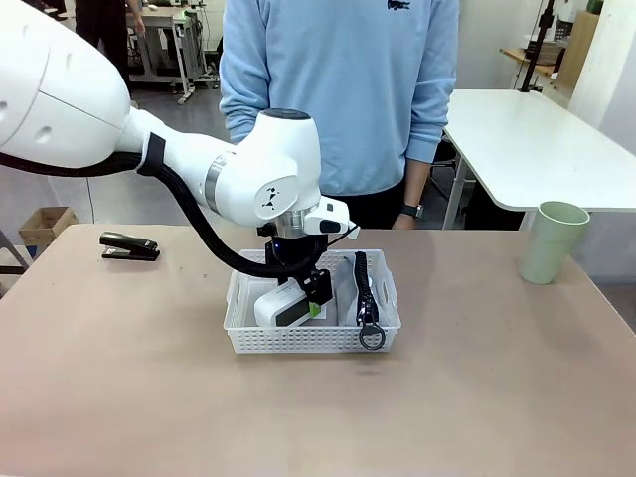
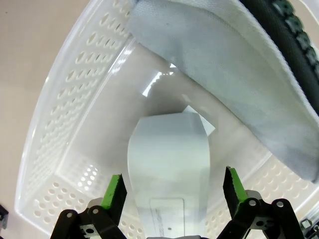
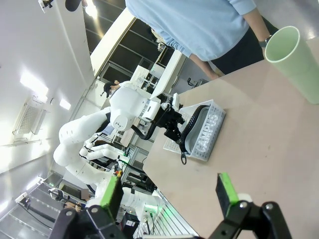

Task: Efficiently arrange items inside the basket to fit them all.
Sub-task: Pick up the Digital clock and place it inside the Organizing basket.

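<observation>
White device [image 2: 168, 164] between spread left jaws, in basket [image 2: 75, 99]

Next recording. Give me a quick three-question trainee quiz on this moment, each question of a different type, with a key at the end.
1. True or false: the black stapler lies inside the basket.
2. The left jaws are: A) shut on the stapler; B) open, one on either side of the white device; C) shut on the basket's rim.
3. Fill in: the pale green cup stands on the table, to the basket's ____ (robot's side).

Key: 1 false, it lies on the table; 2 B; 3 right.
</observation>
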`<state>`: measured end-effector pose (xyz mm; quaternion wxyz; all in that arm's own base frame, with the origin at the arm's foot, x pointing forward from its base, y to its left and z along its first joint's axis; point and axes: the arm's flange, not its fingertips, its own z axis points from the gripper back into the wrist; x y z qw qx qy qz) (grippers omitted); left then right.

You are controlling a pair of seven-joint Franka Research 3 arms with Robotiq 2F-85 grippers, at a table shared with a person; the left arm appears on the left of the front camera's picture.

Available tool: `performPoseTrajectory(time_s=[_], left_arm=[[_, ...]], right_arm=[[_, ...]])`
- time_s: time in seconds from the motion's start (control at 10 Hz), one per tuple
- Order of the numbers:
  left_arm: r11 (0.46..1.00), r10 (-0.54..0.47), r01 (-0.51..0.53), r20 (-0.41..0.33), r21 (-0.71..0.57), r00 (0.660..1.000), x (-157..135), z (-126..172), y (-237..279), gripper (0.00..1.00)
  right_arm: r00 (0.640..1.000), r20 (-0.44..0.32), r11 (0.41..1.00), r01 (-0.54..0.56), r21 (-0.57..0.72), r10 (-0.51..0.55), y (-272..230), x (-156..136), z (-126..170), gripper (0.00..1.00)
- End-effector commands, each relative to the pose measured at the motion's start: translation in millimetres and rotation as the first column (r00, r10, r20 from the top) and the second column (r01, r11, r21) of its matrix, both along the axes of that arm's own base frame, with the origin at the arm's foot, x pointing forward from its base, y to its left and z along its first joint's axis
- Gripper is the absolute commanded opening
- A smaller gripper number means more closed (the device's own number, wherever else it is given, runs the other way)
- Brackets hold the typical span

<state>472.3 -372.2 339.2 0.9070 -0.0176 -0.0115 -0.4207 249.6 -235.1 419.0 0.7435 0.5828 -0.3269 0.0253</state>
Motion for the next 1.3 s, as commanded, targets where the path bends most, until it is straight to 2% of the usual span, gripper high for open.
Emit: performPoseTrajectory(time_s=[0.0,0.1,0.2,0.3,0.4,0.5,0.6,0.7,0.8,0.9,1.0,1.2], left_arm=[[0.999,-0.015,0.014,-0.047,-0.04,0.999,-27,28,27,1.0],[0.998,0.007,-0.01,-0.046,-0.069,0.999,-43,53,48,1.0],[0.989,0.045,-0.045,-0.005,-0.138,0.999,-62,80,70,1.0],[0.981,0.04,-0.033,0.031,-0.191,0.999,-81,108,96,1.0],[0.97,-0.03,0.028,-0.005,-0.24,1.0,-94,136,129,1.0],[0.947,-0.018,0.014,-0.012,-0.32,1.0,-97,158,168,1.0],[0.909,-0.017,-0.009,-0.059,-0.416,0.998,-97,175,211,1.0],[0.857,-0.037,-0.042,-0.144,-0.513,0.989,-97,183,259,1.0],[0.753,-0.016,-0.141,-0.232,-0.643,0.973,-92,184,319,1.0],[0.614,0.03,-0.284,-0.338,-0.736,0.941,-88,176,369,1.0],[0.448,0.072,-0.427,-0.444,-0.786,0.893,-87,166,411,1.0],[0.116,0.143,-0.518,-0.502,-0.848,0.853,-91,131,480,1.0]], right_arm=[[0.999,0.036,1.0,0.007,0.011,-0.008,-1,2,3,1.0],[0.999,0.036,1.0,0.007,0.011,-0.008,-1,2,3,1.0],[0.999,0.036,1.0,0.007,0.011,-0.008,-1,2,3,1.0],[0.999,0.036,1.0,0.007,0.011,-0.008,-1,2,3,1.0],[0.999,0.036,1.0,0.007,0.011,-0.008,-1,2,3,1.0],[0.999,0.036,1.0,0.007,0.011,-0.008,-1,2,3,1.0],[0.999,0.036,1.0,0.007,0.011,-0.008,-1,2,3,1.0],[0.999,0.036,1.0,0.007,0.011,-0.008,-1,2,3,1.0],[0.999,0.036,1.0,0.007,0.011,-0.008,-1,2,3,1.0],[0.999,0.036,1.0,0.007,0.011,-0.008,-1,2,3,1.0],[0.999,0.036,1.0,0.007,0.011,-0.008,-1,2,3,1.0],[0.999,0.036,1.0,0.007,0.011,-0.008,-1,2,3,1.0]])
